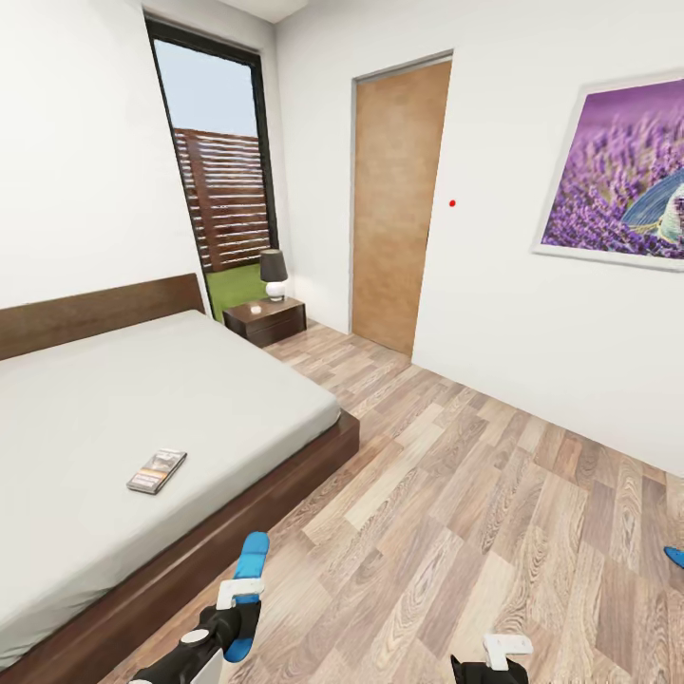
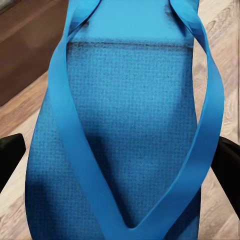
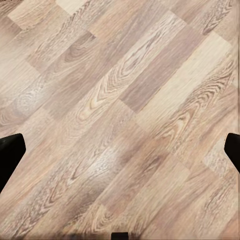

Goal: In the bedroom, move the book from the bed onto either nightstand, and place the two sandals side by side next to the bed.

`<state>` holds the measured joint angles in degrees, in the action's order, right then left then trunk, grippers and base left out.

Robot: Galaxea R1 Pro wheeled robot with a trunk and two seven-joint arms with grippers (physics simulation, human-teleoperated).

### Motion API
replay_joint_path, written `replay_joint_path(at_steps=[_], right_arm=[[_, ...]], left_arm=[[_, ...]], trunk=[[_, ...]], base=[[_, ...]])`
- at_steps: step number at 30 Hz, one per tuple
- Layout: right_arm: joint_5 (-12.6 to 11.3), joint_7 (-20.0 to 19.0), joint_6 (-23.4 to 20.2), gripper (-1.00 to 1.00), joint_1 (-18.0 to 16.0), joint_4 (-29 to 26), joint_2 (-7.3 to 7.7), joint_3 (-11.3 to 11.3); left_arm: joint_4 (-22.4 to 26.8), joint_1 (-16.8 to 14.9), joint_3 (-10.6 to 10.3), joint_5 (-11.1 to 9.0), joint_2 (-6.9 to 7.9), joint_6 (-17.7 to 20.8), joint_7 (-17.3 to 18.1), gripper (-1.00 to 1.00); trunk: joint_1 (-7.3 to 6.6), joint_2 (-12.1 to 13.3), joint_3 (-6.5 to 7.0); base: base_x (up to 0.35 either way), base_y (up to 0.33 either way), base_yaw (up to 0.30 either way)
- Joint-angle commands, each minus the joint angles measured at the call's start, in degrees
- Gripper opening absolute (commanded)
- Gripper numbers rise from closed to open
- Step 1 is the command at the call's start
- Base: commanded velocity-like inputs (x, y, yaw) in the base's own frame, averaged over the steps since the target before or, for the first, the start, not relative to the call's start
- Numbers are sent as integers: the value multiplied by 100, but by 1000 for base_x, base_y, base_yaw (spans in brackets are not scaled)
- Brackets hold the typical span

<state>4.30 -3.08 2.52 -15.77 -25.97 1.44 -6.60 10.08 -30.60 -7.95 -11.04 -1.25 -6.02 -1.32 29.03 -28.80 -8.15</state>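
Carrying one sandal [image 1: 247,589] clamped in the left gripper [image 1: 233,622] beside the bed [image 1: 190,399], right gripper [image 1: 499,655] spread empty; book [image 1: 157,470] lay on the mattress (second sandal [image 1: 674,556] far right), nothing placed yet

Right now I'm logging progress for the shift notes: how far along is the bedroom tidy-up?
Nothing looks finished yet. In hand: the left gripper holds one blue sandal above the floor beside the bed. Left to do: set it down, fetch the second sandal lying at the far right on the floor, and move the book, on the mattress, to the nightstand. The right gripper is empty.
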Motion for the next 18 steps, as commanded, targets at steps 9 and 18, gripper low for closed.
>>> replay_joint_path(at_steps=[9, 18], right_arm=[[43, -39, 19, 100, -4, 9, -10, -41], [44, -44, 20, 100, -5, 13, -15, -34]], left_arm=[[-6, -7, -55, -49, 2, -22, -17, -100], [-6, -7, -55, -48, 2, -22, -17, -100]], trunk=[[-196, 353, 152], [-325, 588, 257]], base=[[0, 0, -269], [0, 0, -152]])
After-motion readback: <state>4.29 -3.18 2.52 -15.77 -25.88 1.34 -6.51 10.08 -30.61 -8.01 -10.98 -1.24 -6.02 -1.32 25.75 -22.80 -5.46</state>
